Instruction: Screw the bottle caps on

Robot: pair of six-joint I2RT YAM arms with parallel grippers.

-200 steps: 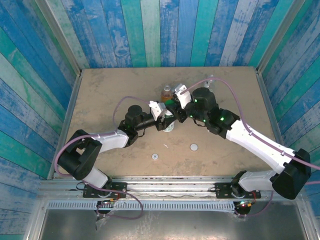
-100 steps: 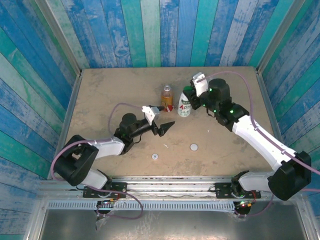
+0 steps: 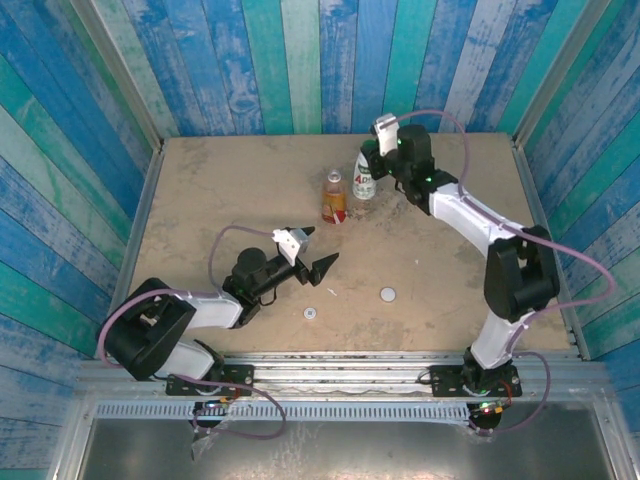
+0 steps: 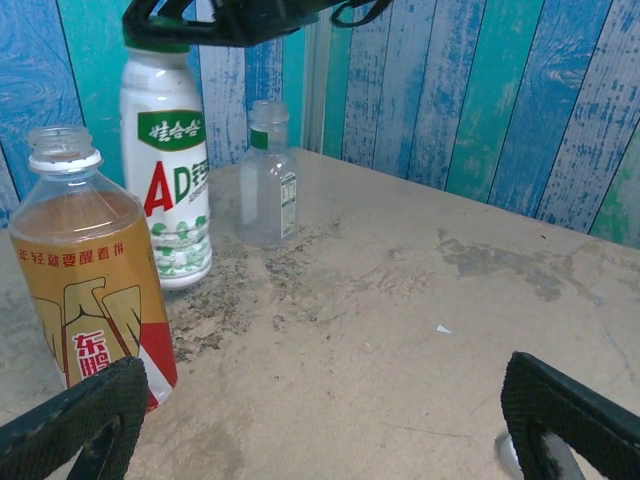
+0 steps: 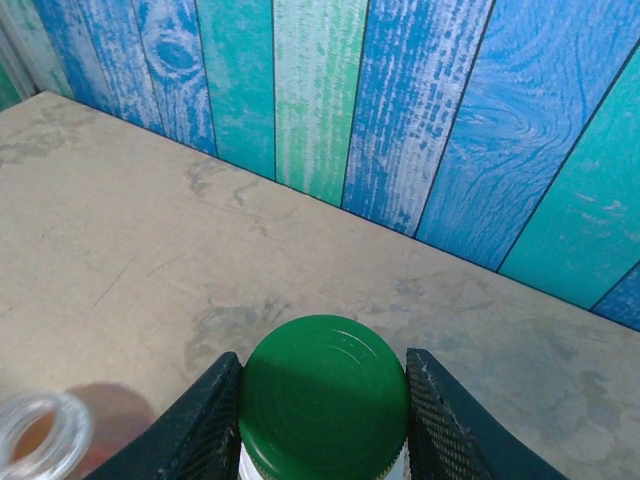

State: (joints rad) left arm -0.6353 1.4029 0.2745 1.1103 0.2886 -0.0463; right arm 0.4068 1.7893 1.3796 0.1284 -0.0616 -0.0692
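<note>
Right claw (image 5: 323,400) clamps the dark green cap (image 5: 323,385), small, hard, likely slick, atop a light, tippy white bottle (image 4: 165,180); left claw (image 3: 320,247) gapes apart.

Right wrist view: the dark green cap (image 5: 324,395) is covering nearly all of the white bottle (image 5: 250,466); the bottom edge is cutting off its body. The same edge is cropping both fingers (image 5: 205,420) of the right hand (image 5: 320,360). The amber bottle (image 5: 35,440) is running off the lower-left corner, its rim blurred.

Left wrist view: the bottom edge is cropping the left hand (image 4: 322,400) down to 2 dark fingertips (image 4: 80,415); 1 is hiding the amber bottle's lower corner, the other is masking part of a pale cap (image 4: 503,455). Print on the clear bottle (image 4: 268,180) is coming out too small to read.
</note>
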